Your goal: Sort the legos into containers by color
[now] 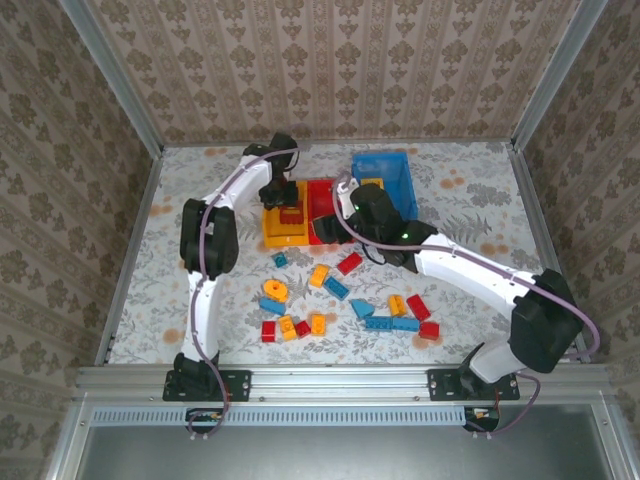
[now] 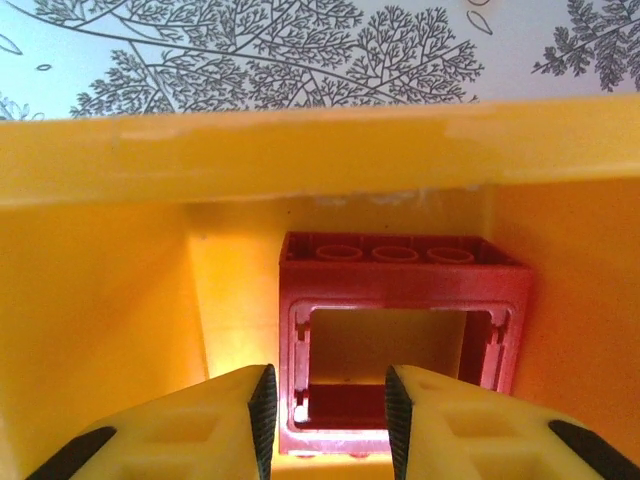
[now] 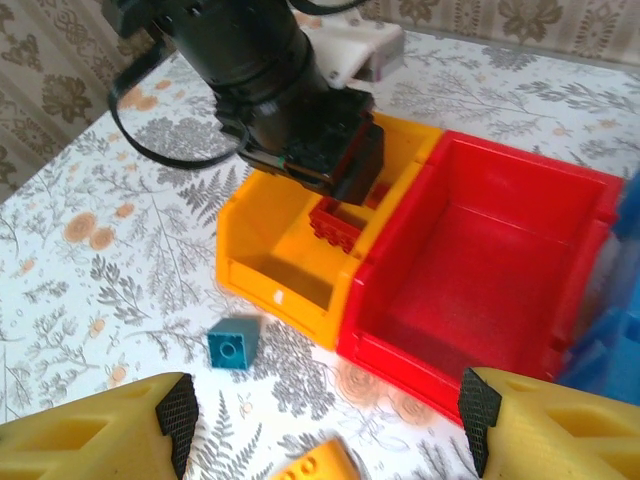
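Left end effector (image 2: 325, 400), parted and empty, hangs over a studded red frame brick (image 2: 400, 280) inside the smooth yellow bin (image 2: 300, 150). Right end effector (image 3: 327, 420), near that bin, gapes empty.

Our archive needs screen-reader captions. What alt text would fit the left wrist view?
A red open-frame lego brick sits inside the yellow bin, just beyond the parted fingers of the left gripper. Past the bin's far wall lies the fern-printed table.

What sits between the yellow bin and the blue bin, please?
The red bin stands between them, right beside the yellow bin, with the blue bin on its other side. The top external view shows this most plainly.
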Controlling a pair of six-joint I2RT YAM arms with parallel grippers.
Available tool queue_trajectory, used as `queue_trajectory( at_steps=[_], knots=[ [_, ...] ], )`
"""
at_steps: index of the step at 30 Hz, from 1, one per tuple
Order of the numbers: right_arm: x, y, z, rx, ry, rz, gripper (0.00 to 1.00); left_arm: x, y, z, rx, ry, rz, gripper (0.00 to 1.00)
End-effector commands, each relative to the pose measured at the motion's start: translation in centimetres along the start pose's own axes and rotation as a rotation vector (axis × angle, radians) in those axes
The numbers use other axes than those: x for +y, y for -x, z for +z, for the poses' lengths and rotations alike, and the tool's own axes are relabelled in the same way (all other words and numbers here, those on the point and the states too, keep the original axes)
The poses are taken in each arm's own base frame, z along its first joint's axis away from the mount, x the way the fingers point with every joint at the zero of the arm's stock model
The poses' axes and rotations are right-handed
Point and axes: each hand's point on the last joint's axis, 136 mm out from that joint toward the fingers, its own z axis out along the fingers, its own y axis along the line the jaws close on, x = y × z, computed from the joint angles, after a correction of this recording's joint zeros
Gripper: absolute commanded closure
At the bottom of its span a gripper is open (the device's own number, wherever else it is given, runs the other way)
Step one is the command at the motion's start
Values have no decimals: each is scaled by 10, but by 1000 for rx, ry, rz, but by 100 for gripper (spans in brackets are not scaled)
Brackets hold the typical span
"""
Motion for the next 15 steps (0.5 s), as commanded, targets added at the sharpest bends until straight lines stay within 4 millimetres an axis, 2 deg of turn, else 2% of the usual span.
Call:
queue_trajectory(
  at_steps=[1,6,12,15],
  knots=[
    [-11,0,-26,-22,-58,-24,28,-1,6,-43,-74,-36,-34,54],
    [-21,-10,-47,-10,-97,-17,29,-8,2,-66,-113,-94,-70,46],
    [-32,-18,-70,14,-142,12,31,-18,-2,-88,-157,-174,-113,48],
    [-29,-27,-79,58,-119,15,33,-23,-7,-112,-211,-213,-108,48]
  ],
)
